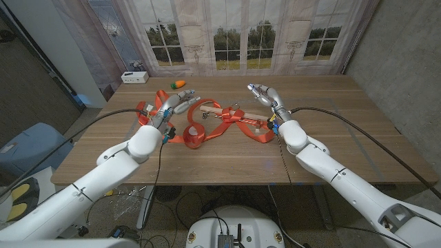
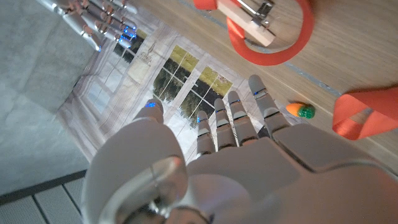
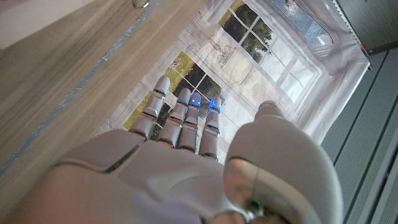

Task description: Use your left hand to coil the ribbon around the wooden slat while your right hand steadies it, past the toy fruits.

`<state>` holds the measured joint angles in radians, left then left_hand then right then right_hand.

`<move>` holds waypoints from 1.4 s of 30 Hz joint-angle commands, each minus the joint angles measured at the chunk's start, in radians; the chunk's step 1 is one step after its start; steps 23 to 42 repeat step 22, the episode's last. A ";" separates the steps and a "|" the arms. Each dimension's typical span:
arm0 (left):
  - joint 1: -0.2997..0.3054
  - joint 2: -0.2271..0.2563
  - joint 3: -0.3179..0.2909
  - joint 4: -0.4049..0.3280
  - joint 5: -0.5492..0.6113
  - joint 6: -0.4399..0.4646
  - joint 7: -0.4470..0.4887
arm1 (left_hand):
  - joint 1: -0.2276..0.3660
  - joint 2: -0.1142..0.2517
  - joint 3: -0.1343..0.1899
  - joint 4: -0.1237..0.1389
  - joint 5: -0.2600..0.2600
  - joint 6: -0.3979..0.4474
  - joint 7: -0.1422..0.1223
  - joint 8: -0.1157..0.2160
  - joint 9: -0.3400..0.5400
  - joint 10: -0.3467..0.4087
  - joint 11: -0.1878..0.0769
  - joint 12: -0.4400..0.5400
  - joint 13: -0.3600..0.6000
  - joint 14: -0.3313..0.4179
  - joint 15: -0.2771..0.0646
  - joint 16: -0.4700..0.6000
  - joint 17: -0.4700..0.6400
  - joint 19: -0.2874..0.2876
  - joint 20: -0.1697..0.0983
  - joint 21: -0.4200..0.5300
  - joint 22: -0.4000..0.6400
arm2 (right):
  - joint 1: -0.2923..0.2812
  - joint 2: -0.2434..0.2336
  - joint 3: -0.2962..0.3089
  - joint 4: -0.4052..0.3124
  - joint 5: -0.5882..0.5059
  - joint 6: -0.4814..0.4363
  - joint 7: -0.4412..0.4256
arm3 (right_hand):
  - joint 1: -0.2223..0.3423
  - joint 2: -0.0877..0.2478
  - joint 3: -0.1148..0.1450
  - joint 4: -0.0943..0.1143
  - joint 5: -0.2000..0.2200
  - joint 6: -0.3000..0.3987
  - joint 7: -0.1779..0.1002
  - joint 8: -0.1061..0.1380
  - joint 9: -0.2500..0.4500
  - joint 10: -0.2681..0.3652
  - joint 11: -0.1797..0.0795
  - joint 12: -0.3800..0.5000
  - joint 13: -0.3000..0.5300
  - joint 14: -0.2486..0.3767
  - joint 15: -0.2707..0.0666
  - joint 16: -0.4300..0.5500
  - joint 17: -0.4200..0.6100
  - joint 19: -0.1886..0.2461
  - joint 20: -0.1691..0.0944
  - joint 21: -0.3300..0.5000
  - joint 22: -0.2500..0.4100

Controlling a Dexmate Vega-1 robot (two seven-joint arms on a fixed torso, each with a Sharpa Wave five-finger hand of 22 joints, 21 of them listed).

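Note:
An orange ribbon [image 1: 196, 135] lies in loose loops across the middle of the table, partly draped over the wooden slat [image 1: 215, 111]. The slat lies slantwise, and a ribbon knot sits near its middle. My left hand [image 1: 176, 107] hovers by the slat's left end with its fingers stretched out and nothing in them. The left wrist view shows the left hand [image 2: 230, 155], the slat's end [image 2: 252, 22] inside a ribbon loop [image 2: 273, 56], and a toy carrot [image 2: 301, 111]. My right hand [image 1: 265, 95] is held just beyond the slat's right end, fingers apart, touching nothing. The right hand [image 3: 186, 155] is empty.
The toy carrot [image 1: 179, 84] lies at the far left of the table [image 1: 331, 145]. A small white box [image 1: 134, 77] stands at the far left corner. A curtain with printed windows hangs behind the table. A blue bin [image 1: 24, 148] stands left of it.

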<state>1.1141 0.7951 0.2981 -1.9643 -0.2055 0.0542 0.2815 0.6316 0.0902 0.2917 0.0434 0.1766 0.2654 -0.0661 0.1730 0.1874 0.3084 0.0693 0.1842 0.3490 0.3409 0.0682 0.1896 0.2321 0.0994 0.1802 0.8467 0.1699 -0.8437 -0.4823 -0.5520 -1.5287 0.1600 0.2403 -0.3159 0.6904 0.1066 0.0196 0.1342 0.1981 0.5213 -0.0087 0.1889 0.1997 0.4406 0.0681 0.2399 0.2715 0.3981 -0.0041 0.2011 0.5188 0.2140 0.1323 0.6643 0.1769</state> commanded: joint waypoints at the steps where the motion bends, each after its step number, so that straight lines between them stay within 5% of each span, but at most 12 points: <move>1: -0.010 -0.070 -0.050 0.144 -0.196 -0.432 -0.151 | -0.021 0.005 0.001 0.015 -0.001 -0.013 0.000 0.004 0.001 -0.006 0.002 0.004 -0.002 -0.009 -0.002 0.002 0.000 -0.007 -0.001 -0.006 0.005 | -0.055 0.074 0.045 0.099 0.087 0.322 0.056 | -0.018 0.000 -0.004 0.009 0.003 -0.003 0.000 0.003 0.002 -0.003 0.001 -0.009 0.000 -0.005 0.001 0.002 -0.002 -0.004 0.011 -0.006 0.001; 9: -0.031 -0.071 -0.064 0.211 -0.324 -0.506 -0.294 | -0.035 0.010 -0.001 0.020 -0.001 -0.010 0.007 0.007 0.000 -0.006 0.007 0.006 -0.008 -0.011 -0.002 0.004 -0.004 -0.007 -0.007 -0.011 0.005 | -0.109 0.102 0.075 0.079 0.119 0.426 0.077 | -0.034 -0.002 -0.008 0.010 0.006 0.001 0.003 0.007 0.001 0.002 -0.004 -0.010 -0.004 -0.002 -0.008 0.005 -0.010 -0.009 0.037 -0.014 0.000; 20: -0.057 -0.080 -0.075 0.285 -0.437 -0.532 -0.407 | -0.048 0.015 -0.003 0.024 -0.001 -0.005 0.014 0.011 -0.001 -0.005 0.010 0.010 -0.016 -0.011 0.000 0.007 -0.009 -0.003 -0.016 -0.017 0.005 | -0.231 0.155 0.161 -0.042 -0.079 0.435 -0.131 | -0.038 -0.005 -0.006 -0.005 0.016 0.039 0.006 0.021 -0.002 0.047 -0.008 -0.002 -0.013 0.037 -0.020 0.016 -0.034 -0.007 0.011 -0.028 0.000; 42: -0.062 -0.090 -0.074 0.295 -0.455 -0.527 -0.412 | -0.050 0.016 -0.002 0.025 -0.001 -0.007 0.016 0.010 -0.002 -0.005 0.013 0.010 -0.017 -0.011 0.001 0.007 -0.010 -0.002 -0.016 -0.018 0.005 | -0.233 0.175 0.153 -0.028 -0.071 0.474 -0.129 | -0.038 -0.004 -0.005 -0.006 0.017 0.040 0.007 0.021 -0.002 0.052 -0.009 -0.001 -0.014 0.041 -0.017 0.017 -0.036 -0.004 0.010 -0.028 0.000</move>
